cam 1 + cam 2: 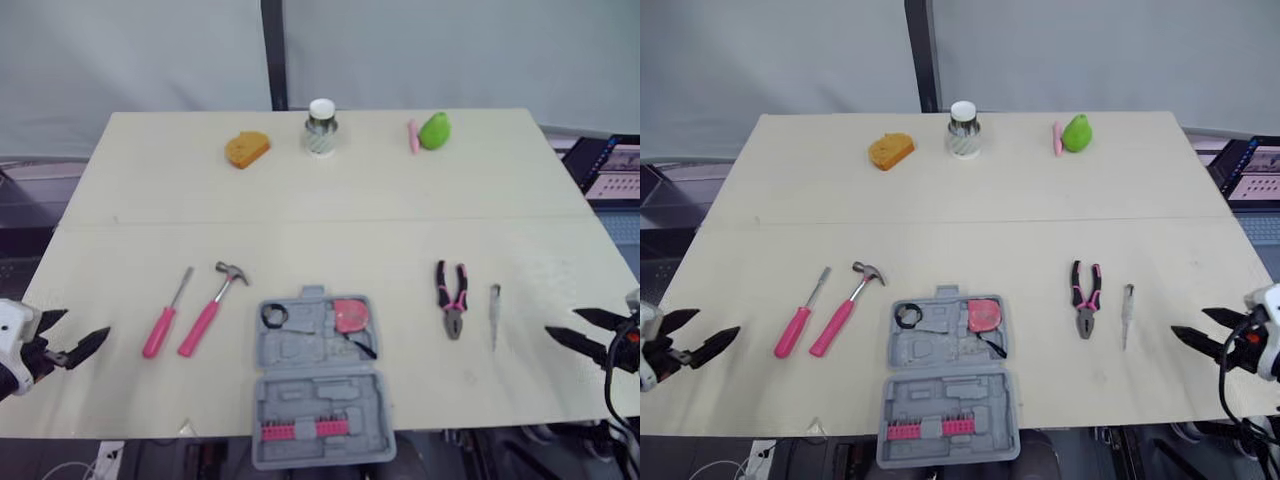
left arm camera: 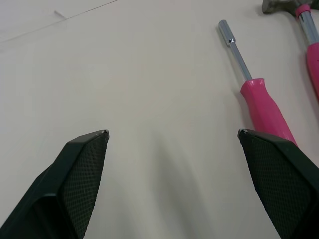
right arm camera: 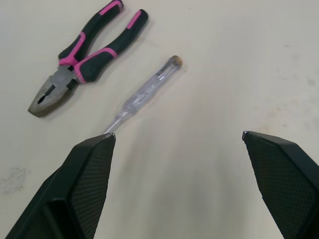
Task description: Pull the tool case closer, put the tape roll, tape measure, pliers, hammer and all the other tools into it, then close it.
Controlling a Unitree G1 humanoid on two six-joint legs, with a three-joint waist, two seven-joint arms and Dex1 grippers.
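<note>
The grey tool case (image 1: 322, 392) lies open at the table's near edge, between my arms. In its far half lie a black tape roll (image 1: 275, 315) and a pink tape measure (image 1: 350, 314); a row of pink bits (image 1: 300, 431) fills the near half. Left of the case are a pink-handled hammer (image 1: 213, 305) and a pink-handled driver (image 1: 165, 316). To its right are the pliers (image 1: 452, 298) and a clear tester screwdriver (image 1: 494, 312). My left gripper (image 1: 82, 325) hovers open beside the driver (image 2: 259, 97). My right gripper (image 1: 563, 321) is open near the tester (image 3: 144, 94) and pliers (image 3: 84, 55).
At the back of the table (image 1: 330, 230) sit an orange sponge-like piece (image 1: 247, 149), a jar with a white lid (image 1: 321, 128) and a green object with a pink item beside it (image 1: 432, 131). A laptop (image 1: 615, 170) stands beyond the right edge.
</note>
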